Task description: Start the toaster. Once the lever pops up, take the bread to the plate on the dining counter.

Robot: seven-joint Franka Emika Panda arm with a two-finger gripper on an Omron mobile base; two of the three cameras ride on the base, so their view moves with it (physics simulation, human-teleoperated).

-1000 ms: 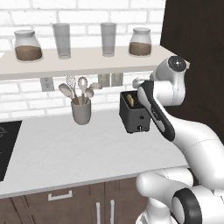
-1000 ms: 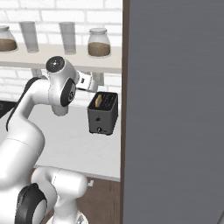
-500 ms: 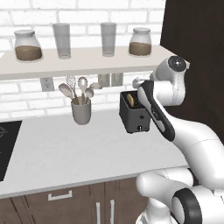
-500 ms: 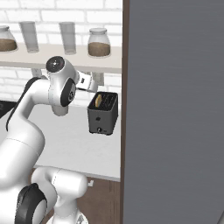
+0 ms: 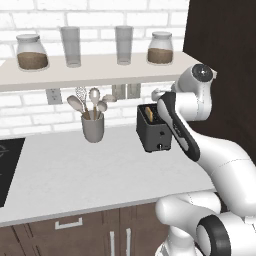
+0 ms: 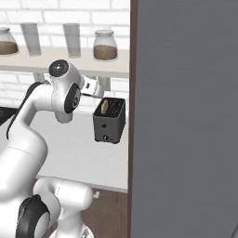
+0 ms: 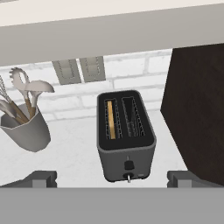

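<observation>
In the left base view, the toaster (image 5: 154, 128) stands on the white tabletop (image 5: 95, 170) against the brick wall, with the bread (image 5: 150, 115) sunk in a top slot. A grey cup of utensils (image 5: 92, 122) stands well to its left. Two jars and two glasses sit on the shelf (image 5: 90, 75) above. The arm bends in front of the toaster's right side.

In the right base view, the toaster (image 6: 109, 122) sits beside a tall dark panel (image 6: 183, 116), the bread (image 6: 105, 106) showing in its left slot.

In the hand view, the toaster (image 7: 126, 135) is below, the bread (image 7: 111, 120) on edge in the left slot and the lever (image 7: 128, 165) and knob (image 7: 128, 176) on the front. The fingertips (image 7: 41, 178) stand wide apart, so the hand is open and empty.
</observation>
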